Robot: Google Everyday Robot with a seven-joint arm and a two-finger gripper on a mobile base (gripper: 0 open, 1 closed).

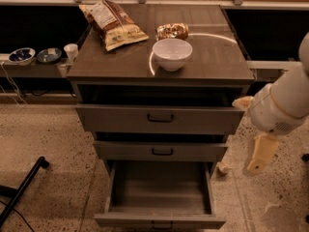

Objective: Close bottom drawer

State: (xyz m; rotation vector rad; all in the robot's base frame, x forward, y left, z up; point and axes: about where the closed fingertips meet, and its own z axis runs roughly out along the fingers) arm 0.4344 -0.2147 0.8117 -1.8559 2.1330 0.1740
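The bottom drawer [160, 221] of the grey-brown cabinet is pulled far out toward me. Its deep box is empty and its slim front panel sits at the lower edge of the view, with the dark handle partly cut off. My gripper [258, 157] is cream-coloured and hangs down from the white arm [285, 103] to the right of the cabinet. It is level with the middle drawer and above and to the right of the bottom drawer's front. It touches nothing.
The middle drawer [161, 151] and top drawer [159, 119] stand slightly out. On the cabinet top [217, 57] are a white bowl [172, 53], a chip bag [112, 23] and a small snack pack [172, 31]. A shelf at left holds small bowls [35, 55] and a cup. A black bar [21, 190] lies on the floor at left.
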